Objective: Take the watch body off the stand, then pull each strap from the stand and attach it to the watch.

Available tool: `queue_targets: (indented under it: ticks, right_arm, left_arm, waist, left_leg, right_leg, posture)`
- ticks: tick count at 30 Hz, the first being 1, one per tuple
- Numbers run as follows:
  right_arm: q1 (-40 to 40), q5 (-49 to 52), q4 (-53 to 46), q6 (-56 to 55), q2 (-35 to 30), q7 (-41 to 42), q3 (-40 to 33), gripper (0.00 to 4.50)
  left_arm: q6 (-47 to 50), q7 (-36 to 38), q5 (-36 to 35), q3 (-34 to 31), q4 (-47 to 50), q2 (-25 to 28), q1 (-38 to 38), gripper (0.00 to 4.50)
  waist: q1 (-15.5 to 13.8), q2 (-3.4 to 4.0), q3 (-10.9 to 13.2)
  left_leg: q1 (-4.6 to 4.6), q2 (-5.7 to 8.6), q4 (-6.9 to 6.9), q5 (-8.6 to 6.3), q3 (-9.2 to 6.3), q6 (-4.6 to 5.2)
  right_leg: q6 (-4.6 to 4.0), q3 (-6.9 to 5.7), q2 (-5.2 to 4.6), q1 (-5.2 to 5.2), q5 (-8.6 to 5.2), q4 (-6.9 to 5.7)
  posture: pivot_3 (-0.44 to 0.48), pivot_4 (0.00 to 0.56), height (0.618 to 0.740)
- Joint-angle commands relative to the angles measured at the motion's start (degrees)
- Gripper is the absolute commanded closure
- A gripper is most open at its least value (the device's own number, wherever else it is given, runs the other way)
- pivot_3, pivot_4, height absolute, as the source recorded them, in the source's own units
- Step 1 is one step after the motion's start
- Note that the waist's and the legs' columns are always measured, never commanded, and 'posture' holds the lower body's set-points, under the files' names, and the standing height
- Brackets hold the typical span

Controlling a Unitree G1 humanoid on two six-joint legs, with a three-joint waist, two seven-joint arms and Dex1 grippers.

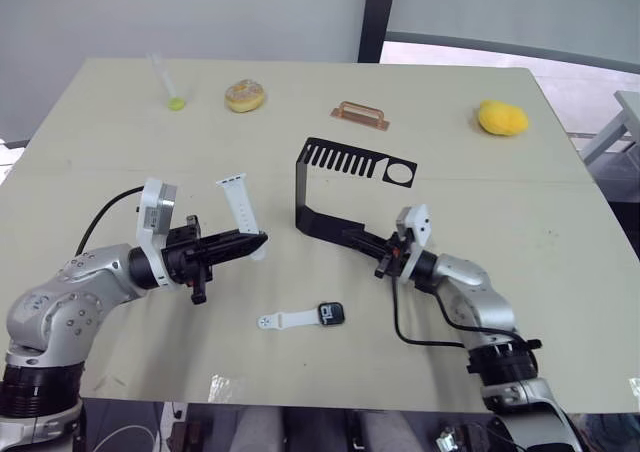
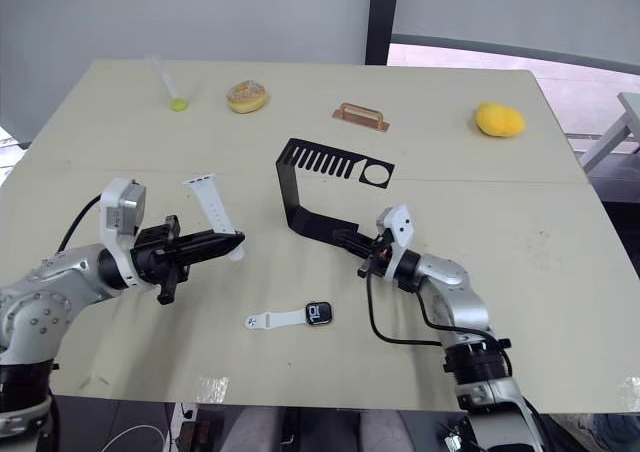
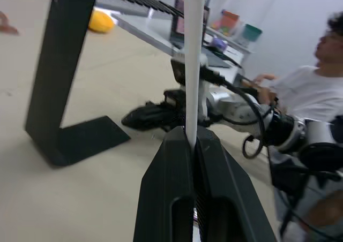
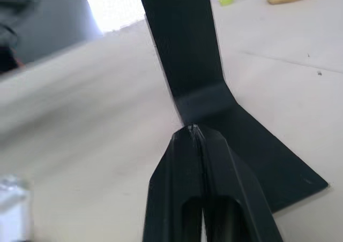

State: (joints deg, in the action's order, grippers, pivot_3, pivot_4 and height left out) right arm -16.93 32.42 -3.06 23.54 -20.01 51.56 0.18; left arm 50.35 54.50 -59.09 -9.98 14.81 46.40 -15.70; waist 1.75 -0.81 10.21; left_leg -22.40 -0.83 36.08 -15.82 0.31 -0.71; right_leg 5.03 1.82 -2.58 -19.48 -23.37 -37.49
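- Leftmost, your left gripper (image 1: 258, 240) is clamped on the lower end of one white strap (image 1: 238, 203), which stands up from the fingertips above the table (image 1: 90, 162).
- Next, in front of it, the watch body (image 1: 331, 313) lies flat on the table with the second strap (image 1: 288, 320) joined to its left side.
- Centrally, the stand (image 1: 330, 187) sits upright on its flat foot, its slotted top arm facing the far edge.
- Rightward, your right gripper (image 1: 351, 235) is closed and empty beside the stand's foot.
- Along the far edge you see a green-tipped tube (image 1: 168, 82), a donut (image 1: 244, 96), a copper bar (image 1: 361, 114) and a yellow fruit (image 1: 501, 118).
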Motion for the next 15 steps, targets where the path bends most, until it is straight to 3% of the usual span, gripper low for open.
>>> queue_targets:
  ticks: [1,6,7,15]
  right_arm:
    - [7.08,16.77,-13.73,15.34,-1.76,-3.06,-4.31,2.62]
    - [15.7,34.64,-22.14,24.91,1.43,-14.49,-8.53,0.26]
    - [16.69,35.78,-22.94,24.86,2.27,-16.2,-8.9,0.02]
    - [22.18,43.99,-26.71,24.85,6.49,-24.9,-7.48,0.02]
  left_arm:
    - [8.35,3.72,-2.96,4.09,0.86,2.9,-1.23,4.5]
    - [12.14,4.2,-2.41,9.35,1.4,0.61,-3.24,4.5]
    - [12.75,3.63,-2.68,9.76,1.25,-0.49,-3.77,4.5]
    - [17.75,1.35,-3.33,13.12,1.2,-7.14,-4.96,4.5]
  waist:
    - [0.03,0.0,0.0]
    - [0.75,0.05,0.03]
    - [0.86,0.04,0.03]
    - [1.33,0.04,0.04]
  left_leg:
    - [0.0,-0.02,-0.06,0.0,-0.01,-0.01]
    - [0.02,-0.05,-0.14,0.02,0.01,-0.02]
    - [0.04,-0.05,-0.13,0.02,0.01,-0.02]
    - [0.01,-0.04,-0.15,0.03,0.02,-0.02]
  right_leg:
    - [-0.01,0.0,0.02,0.0,0.0,0.04]
    - [-0.05,0.05,0.04,-0.02,-0.03,0.28]
    - [-0.05,0.04,0.04,0.0,-0.03,0.26]
    - [-0.05,0.07,0.06,-0.03,-0.03,0.33]
  posture:
    - [0.0,0.15,0.74]
    - [0.0,0.15,0.74]
    - [0.0,0.15,0.74]
    - [0.0,0.15,0.74]
